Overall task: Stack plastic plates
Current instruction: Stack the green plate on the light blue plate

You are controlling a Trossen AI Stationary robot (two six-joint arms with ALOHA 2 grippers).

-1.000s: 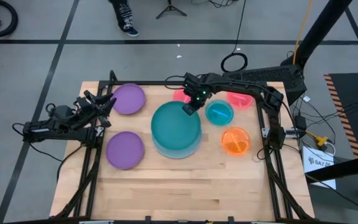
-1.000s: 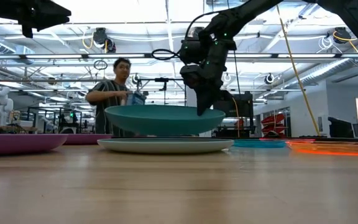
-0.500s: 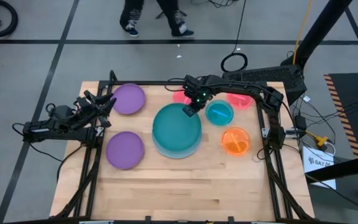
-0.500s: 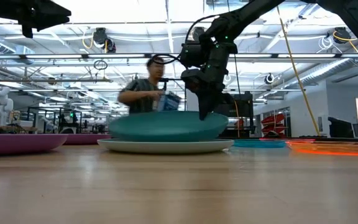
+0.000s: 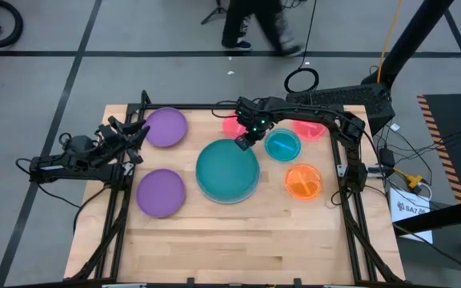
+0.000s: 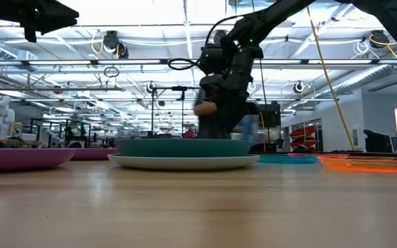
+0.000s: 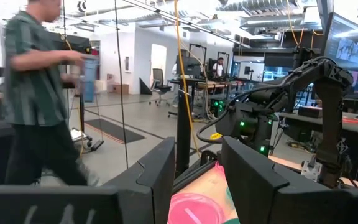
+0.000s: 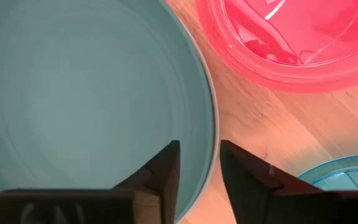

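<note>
Teal plate (image 5: 226, 169) now lying flat on light blue plate (image 6: 183, 162), right claw (image 5: 244, 141) straddling its far rim with fingers parted, left claw (image 5: 137, 134) waiting open by purple plate (image 5: 166, 127).

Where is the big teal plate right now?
In the high view, the teal plate lies mid-table on the light blue plate, between the purple plates and the small blue plate.

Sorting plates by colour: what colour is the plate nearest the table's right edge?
Orange plate, clearest in the high view.
</note>
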